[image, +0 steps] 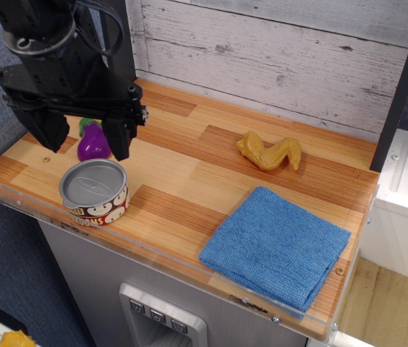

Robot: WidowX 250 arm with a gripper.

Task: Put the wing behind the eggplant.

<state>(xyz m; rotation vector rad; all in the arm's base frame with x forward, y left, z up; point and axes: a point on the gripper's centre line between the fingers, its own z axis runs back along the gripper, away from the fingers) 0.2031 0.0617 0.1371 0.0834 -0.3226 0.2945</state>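
Read "OOMS" on the can label at the front left of the wooden worktop. Hung over the eggplant with pincer spread wide, empty. Lay well right: wing, behind a blue cloth. Backed by whitewashed planks.

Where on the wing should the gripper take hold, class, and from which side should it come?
Probably at the bend in the middle of the wing, coming straight down from above. The wing lies flat on the table in a V, with open space all round it, and it looks narrow enough at the bend, so the open gripper could close across it there. The lumpy ends seem harder to hold.
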